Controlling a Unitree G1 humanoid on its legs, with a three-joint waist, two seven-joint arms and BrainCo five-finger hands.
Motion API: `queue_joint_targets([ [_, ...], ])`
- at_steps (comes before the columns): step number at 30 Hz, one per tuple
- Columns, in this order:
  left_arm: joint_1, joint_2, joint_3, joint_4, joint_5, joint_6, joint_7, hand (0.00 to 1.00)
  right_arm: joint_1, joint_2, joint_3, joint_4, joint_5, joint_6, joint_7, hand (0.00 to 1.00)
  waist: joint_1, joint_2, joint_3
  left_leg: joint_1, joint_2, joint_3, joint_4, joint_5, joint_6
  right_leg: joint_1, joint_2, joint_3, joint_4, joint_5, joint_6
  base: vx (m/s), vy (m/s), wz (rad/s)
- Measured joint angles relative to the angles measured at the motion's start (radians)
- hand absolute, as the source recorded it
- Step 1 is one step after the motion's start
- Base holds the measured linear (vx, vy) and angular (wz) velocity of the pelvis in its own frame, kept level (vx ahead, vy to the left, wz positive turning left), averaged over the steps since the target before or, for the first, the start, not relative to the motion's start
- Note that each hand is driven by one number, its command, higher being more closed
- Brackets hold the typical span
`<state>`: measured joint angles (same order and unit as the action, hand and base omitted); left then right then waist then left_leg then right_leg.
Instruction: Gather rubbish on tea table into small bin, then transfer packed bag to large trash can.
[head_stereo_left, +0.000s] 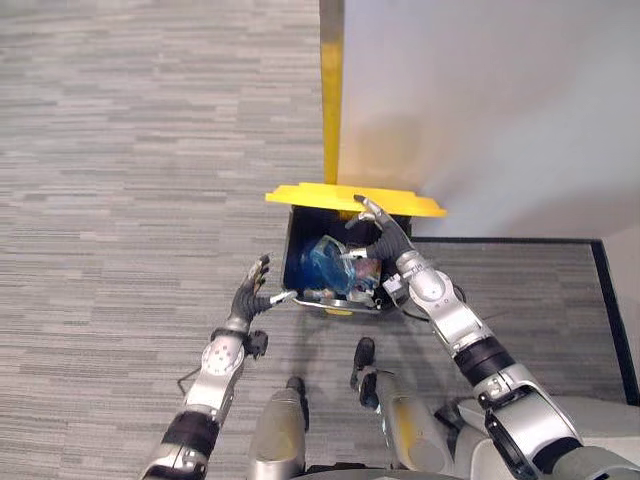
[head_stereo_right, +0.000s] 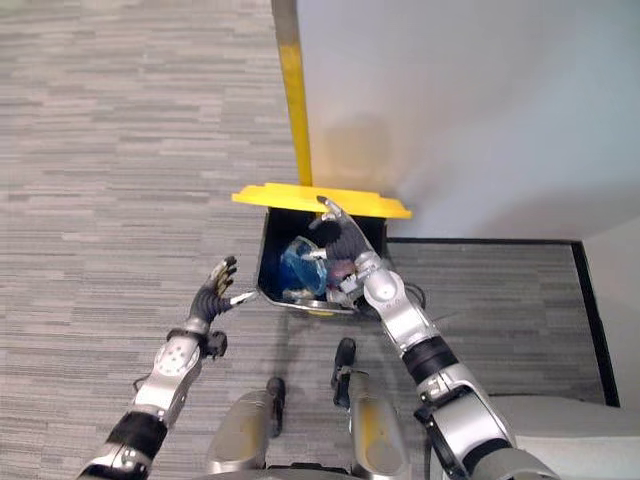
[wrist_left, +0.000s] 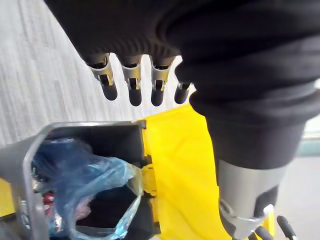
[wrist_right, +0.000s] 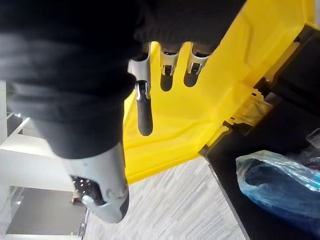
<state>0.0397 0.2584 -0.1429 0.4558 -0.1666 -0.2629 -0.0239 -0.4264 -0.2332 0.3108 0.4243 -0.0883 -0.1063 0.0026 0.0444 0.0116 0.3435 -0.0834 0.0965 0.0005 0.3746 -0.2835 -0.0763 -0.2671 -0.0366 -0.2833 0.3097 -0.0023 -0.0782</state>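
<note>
Eye view: a crumpled translucent blue plastic bag (head_stereo_left: 328, 262) lies inside the black rectangular trash can (head_stereo_left: 296, 235), just below the right hand (head_stereo_left: 382, 238), whose fingers are straight, their tips by the raised smooth yellow lid (head_stereo_left: 340, 198). The left hand (head_stereo_left: 252, 290) hovers, fingers spread, beside the can's rim.

Left wrist view: the bag's contents are hard to make out.

Right wrist view: the bag is cut off at the edge.

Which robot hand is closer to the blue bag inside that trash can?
The right. The right robot hand reaches over the open black trash can, just above the blue bag; the left robot hand hangs outside the can, off its left side.
</note>
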Motion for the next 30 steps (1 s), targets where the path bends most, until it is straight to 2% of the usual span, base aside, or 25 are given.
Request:
queue_joint_targets([
  [4, 0.097, -0.030, 0.013, 0.045, 0.000, -0.002, -0.029, 0.00, 0.085, 0.035, -0.012, -0.002, -0.001, -0.001, 0.010, 0.00, 0.002, -0.002, -0.032, 0.043, 0.001, -0.002, -0.026, 0.005, -0.001, 0.033, 0.000, -0.004, 0.000, -0.012, 0.006, 0.05, -0.009, 0.05],
  [10, 0.143, -0.082, 0.057, 0.186, 0.001, 0.000, -0.051, 0.00, 0.154, 0.083, -0.026, 0.032, -0.021, -0.003, 0.026, 0.00, 0.005, -0.010, -0.040, 0.095, 0.000, 0.018, -0.024, 0.000, 0.007, 0.073, 0.003, 0.016, 0.004, -0.015, 0.009, 0.00, 0.013, -0.09],
  [14, 0.161, -0.105, 0.079, 0.255, -0.001, 0.004, -0.064, 0.00, 0.205, 0.098, -0.027, 0.073, -0.040, -0.006, 0.044, 0.00, 0.026, -0.021, -0.049, 0.114, -0.010, 0.051, 0.001, -0.009, 0.020, 0.074, 0.002, 0.053, 0.032, -0.014, 0.011, -0.06, 0.030, -0.22],
  [17, 0.161, -0.115, 0.108, 0.264, 0.000, 0.004, -0.063, 0.00, 0.247, 0.113, -0.027, 0.079, -0.043, -0.006, 0.047, 0.00, 0.019, -0.023, -0.048, 0.107, -0.019, 0.063, 0.050, -0.023, 0.031, 0.071, -0.001, 0.074, 0.054, -0.013, 0.040, -0.11, 0.047, -0.17],
  [18, 0.160, -0.115, 0.110, 0.264, 0.000, 0.004, -0.063, 0.00, 0.268, 0.116, -0.032, 0.077, -0.045, -0.006, 0.047, 0.00, 0.013, -0.031, -0.050, 0.096, -0.026, 0.063, 0.072, -0.025, 0.035, 0.061, -0.006, 0.085, 0.061, -0.006, 0.048, -0.19, 0.065, -0.19],
  [19, 0.162, -0.122, 0.117, 0.267, 0.000, 0.004, -0.063, 0.00, 0.308, 0.121, -0.041, 0.067, -0.049, -0.006, 0.048, 0.00, 0.003, -0.021, -0.064, 0.064, 0.001, 0.083, 0.071, -0.012, 0.051, 0.040, 0.000, 0.100, 0.053, 0.015, 0.106, -0.20, 0.028, -0.26],
  [20, 0.163, -0.125, 0.116, 0.270, 0.000, 0.004, -0.063, 0.00, 0.319, 0.124, -0.040, 0.064, -0.049, -0.006, 0.049, 0.00, 0.001, -0.025, -0.064, 0.054, 0.001, 0.094, 0.067, -0.002, 0.055, 0.005, -0.015, 0.093, 0.138, -0.026, 0.082, -0.27, 0.009, -0.31],
  [21, 0.157, -0.125, 0.118, 0.291, -0.001, 0.006, -0.063, 0.00, 0.348, 0.129, -0.043, 0.063, -0.049, -0.006, 0.049, 0.00, -0.007, -0.041, -0.068, 0.050, -0.001, 0.101, 0.052, 0.016, 0.055, -0.023, -0.056, 0.081, 0.341, -0.099, 0.047, -0.21, -0.013, -0.22],
  [22, 0.155, -0.119, 0.119, 0.295, 0.000, 0.012, -0.061, 0.00, 0.393, 0.135, -0.053, 0.063, -0.049, -0.008, 0.050, 0.00, -0.011, -0.039, -0.072, 0.045, 0.001, 0.100, 0.037, 0.031, 0.054, -0.004, -0.098, 0.077, 0.479, -0.146, 0.056, -0.22, -0.020, -0.12],
  [23, 0.157, -0.115, 0.119, 0.295, -0.001, 0.013, -0.061, 0.00, 0.417, 0.141, -0.063, 0.063, -0.048, -0.008, 0.052, 0.00, -0.013, -0.048, -0.079, 0.041, 0.001, 0.099, 0.028, 0.039, 0.049, 0.016, -0.119, 0.077, 0.516, -0.164, 0.063, -0.13, -0.096, -0.07],
  [24, 0.160, -0.110, 0.128, 0.294, -0.001, 0.014, -0.060, 0.00, 0.458, 0.150, -0.072, 0.064, -0.047, -0.009, 0.055, 0.00, -0.010, -0.065, -0.090, 0.032, 0.002, 0.099, 0.008, 0.059, 0.039, 0.069, -0.154, 0.080, 0.523, -0.198, 0.086, -0.12, -0.133, -0.06],
  [25, 0.160, -0.110, 0.135, 0.293, -0.001, 0.014, -0.060, 0.00, 0.474, 0.150, -0.074, 0.064, -0.045, -0.010, 0.059, 0.00, -0.010, -0.074, -0.095, 0.023, 0.004, 0.099, 0.002, 0.069, 0.030, 0.100, -0.163, 0.082, 0.494, -0.217, 0.103, -0.09, -0.180, -0.09],
  [26, 0.153, -0.105, 0.150, 0.291, -0.001, 0.016, -0.058, 0.00, 0.492, 0.151, -0.084, 0.081, -0.041, -0.015, 0.062, 0.00, -0.010, -0.099, -0.108, 0.008, 0.000, 0.099, -0.017, 0.098, 0.014, 0.137, -0.144, 0.076, 0.374, -0.245, 0.143, -0.09, -0.154, -0.21],
  [27, 0.151, -0.129, 0.151, 0.288, -0.001, 0.018, -0.057, 0.00, 0.504, 0.151, -0.110, 0.118, -0.042, -0.016, 0.058, 0.00, -0.006, -0.085, -0.118, 0.013, 0.005, 0.105, -0.097, 0.151, 0.004, 0.164, -0.108, 0.082, 0.241, -0.246, 0.143, -0.07, -0.139, -0.25],
  [29, 0.146, -0.159, 0.146, 0.281, -0.001, 0.017, -0.056, 0.00, 0.503, 0.140, -0.151, 0.191, -0.041, -0.021, 0.042, 0.00, -0.010, -0.071, -0.125, 0.020, 0.006, 0.132, -0.205, 0.223, -0.006, 0.196, -0.078, 0.095, 0.065, -0.237, 0.126, -0.09, -0.112, -0.40],
  [30, 0.139, -0.177, 0.144, 0.283, -0.001, 0.018, -0.050, 0.00, 0.496, 0.120, -0.162, 0.242, -0.041, -0.019, 0.030, 0.00, -0.012, -0.044, -0.130, 0.029, 0.015, 0.140, -0.258, 0.255, -0.006, 0.202, -0.056, 0.102, -0.001, -0.197, 0.108, -0.13, -0.085, -0.40],
])
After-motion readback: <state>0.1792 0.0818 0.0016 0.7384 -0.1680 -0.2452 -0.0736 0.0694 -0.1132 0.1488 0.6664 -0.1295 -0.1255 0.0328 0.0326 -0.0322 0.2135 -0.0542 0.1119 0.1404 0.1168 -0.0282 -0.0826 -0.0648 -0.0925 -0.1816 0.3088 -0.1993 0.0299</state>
